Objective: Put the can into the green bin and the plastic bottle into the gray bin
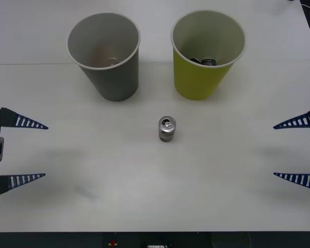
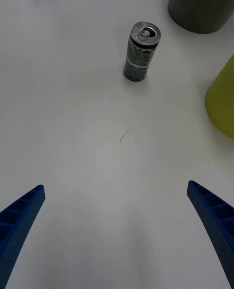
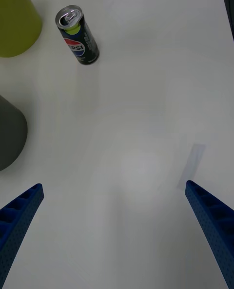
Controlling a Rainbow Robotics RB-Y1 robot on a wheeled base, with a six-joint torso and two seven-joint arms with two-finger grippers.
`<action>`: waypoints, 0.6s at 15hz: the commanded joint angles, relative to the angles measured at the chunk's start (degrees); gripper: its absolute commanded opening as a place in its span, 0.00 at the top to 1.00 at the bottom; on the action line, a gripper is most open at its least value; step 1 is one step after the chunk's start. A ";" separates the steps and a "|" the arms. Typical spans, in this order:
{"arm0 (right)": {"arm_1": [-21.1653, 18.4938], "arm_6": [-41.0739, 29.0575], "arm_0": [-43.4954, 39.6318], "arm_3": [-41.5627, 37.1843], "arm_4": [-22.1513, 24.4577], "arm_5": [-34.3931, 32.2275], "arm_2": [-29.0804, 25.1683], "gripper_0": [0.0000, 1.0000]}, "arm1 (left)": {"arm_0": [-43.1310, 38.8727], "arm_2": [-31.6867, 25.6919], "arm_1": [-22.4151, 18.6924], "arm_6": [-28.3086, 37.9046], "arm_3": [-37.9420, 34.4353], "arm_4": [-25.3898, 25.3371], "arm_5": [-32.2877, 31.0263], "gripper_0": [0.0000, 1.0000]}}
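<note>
Looking down at the white table (image 1: pixel 155 196), we see the can (image 1: pixel 166 129) standing upright near the middle, silver pull-tab top up, with bare table all around it. Behind it stand two cups side by side and apart from each other: the gray bin (image 1: pixel 106 54) toward our left and the green bin (image 1: pixel 206 54) toward our right, both upright with their mouths open. Something dark and metallic lies at the bottom of the green bin, though we cannot tell what it is. Our left gripper (image 1: pixel 20 151) sits at the left edge of the table, its blue ribbed fingers spread wide and holding nothing. Our right gripper (image 1: pixel 297 150) sits at the right edge, fingers likewise spread wide and empty. Both are well apart from the can, which stands between them. From the left wrist we see a Pepsi logo on the can's dark side.
</note>
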State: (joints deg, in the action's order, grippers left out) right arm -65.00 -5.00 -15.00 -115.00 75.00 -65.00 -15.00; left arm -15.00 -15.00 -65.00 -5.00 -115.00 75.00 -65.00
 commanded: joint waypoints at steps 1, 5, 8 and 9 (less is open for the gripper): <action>0.05 0.08 -0.21 0.65 -0.03 0.22 0.59 0.00 | 0.00 0.00 0.00 0.00 0.00 0.00 0.00 0.00; -0.92 0.25 -0.12 0.83 -1.00 1.28 0.85 0.00 | 0.00 0.00 0.00 0.00 0.00 0.00 0.00 0.00; 1.63 0.16 0.06 2.32 -1.70 1.37 1.03 0.00 | 0.00 0.00 0.00 0.00 0.00 0.00 0.00 0.00; 2.68 0.08 0.06 2.76 -1.70 1.37 1.03 0.00 | 0.00 0.00 0.00 0.00 0.00 0.00 0.00 0.00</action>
State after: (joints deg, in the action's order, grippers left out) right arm -63.13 -4.87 -14.96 -112.61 73.33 -63.64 -13.99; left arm -15.00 -15.00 -65.00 -5.00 -115.00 75.00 -65.00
